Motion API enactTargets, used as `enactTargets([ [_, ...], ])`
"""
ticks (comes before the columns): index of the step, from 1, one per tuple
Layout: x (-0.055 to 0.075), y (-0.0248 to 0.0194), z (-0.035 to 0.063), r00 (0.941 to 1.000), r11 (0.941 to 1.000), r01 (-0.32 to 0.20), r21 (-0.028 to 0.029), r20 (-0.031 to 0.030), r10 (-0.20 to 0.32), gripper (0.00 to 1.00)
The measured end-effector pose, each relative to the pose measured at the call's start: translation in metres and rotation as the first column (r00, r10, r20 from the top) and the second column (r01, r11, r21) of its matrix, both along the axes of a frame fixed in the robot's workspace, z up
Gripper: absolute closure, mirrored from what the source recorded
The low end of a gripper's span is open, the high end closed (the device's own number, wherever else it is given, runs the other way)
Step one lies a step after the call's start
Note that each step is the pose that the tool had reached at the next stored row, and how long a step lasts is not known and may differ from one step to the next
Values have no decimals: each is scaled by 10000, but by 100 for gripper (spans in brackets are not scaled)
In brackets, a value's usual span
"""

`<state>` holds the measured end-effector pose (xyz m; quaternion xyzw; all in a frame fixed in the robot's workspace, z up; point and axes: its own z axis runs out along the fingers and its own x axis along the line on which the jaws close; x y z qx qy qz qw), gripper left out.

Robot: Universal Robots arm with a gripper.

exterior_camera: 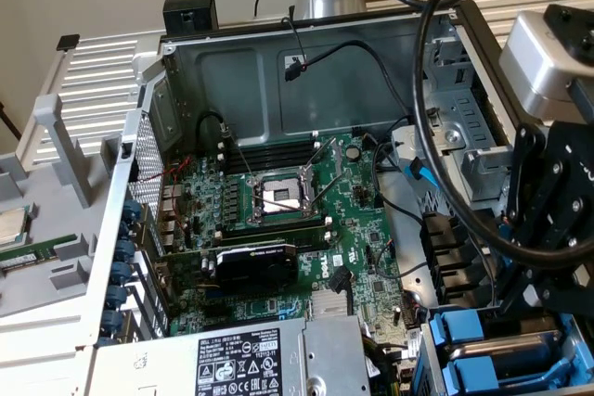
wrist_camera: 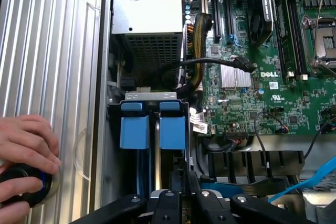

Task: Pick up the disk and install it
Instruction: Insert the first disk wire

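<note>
At the drive cage in the chassis corner, about five o'clock in the exterior view, the end effector hangs low with its fingers drawn almost together. I cannot tell whether they pinch anything, because its own black linkage covers that spot.

Just ahead of the fingertips, two blue-railed carriers stand side by side in the cage. No label faces either camera. I judge that the disk is the carrier more nearly in line with the fingers. The other carrier sits just beside it, on the side away from the motherboard.

From the end effector the disk lies toward about eight o'clock in the exterior view. Its long axis runs along that same line, from the fingertips toward the power supply. Any move on it would therefore run lengthwise along the rails, not across them.

Outside the chassis wall, a person's hand rests on a round black button on the ribbed table. Farther off on the motherboard are the graphics card and, beyond it toward twelve o'clock, the open processor socket.
</note>
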<state>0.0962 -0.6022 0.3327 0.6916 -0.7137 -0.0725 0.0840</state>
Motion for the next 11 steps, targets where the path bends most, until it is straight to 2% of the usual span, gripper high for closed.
enactTargets([
  [11,0,0,-1,10000,10000,0,-2,0,0,84],
])
